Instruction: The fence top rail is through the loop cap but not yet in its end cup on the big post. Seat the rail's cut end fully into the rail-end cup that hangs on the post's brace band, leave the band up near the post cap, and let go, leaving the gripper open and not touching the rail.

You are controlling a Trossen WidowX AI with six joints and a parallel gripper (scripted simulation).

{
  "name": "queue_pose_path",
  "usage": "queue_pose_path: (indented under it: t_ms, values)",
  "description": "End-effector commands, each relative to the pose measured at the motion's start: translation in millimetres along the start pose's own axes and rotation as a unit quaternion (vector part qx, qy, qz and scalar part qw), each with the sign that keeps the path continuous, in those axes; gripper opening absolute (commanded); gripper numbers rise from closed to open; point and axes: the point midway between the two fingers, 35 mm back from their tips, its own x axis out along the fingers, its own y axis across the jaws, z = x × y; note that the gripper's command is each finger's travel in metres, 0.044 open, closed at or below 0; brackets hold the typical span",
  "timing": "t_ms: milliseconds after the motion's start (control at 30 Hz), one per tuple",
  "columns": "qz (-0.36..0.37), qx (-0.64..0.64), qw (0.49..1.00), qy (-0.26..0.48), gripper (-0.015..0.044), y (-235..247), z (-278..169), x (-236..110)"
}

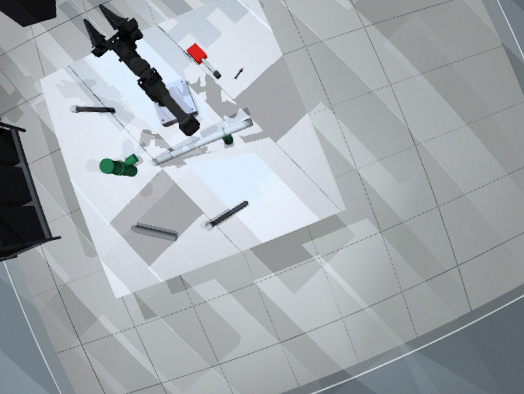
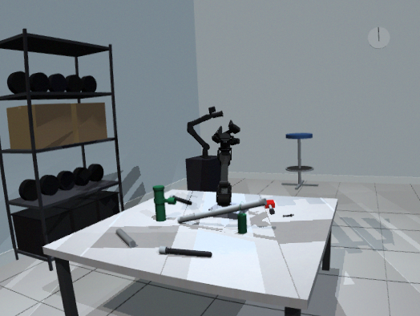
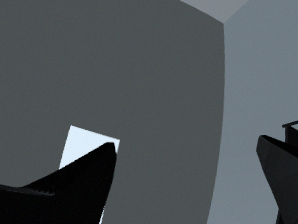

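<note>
The grey top rail lies slanted across the table and passes through the loop cap on the small green post. Its cut end stops short of the green rail-end cup, which hangs near the top of the big green post. A gap shows between rail end and cup. My gripper is open and empty. It points upward on the upright arm, high above the table and far from the rail.
A dark rod, a grey tube and a dark rod with a light tip lie loose on the table. A red tool and a small bolt lie near the arm's base. A shelf stands to the left.
</note>
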Motion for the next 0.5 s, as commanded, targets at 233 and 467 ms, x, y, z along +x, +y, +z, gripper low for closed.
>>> queue_pose_path:
  t_ms: [233, 467]
  values:
    - [-0.173, -0.055, 0.983, 0.032, 0.0440, -57, 9, 23]
    - [-0.328, -0.115, 0.924, 0.157, 0.0440, -126, -15, 21]
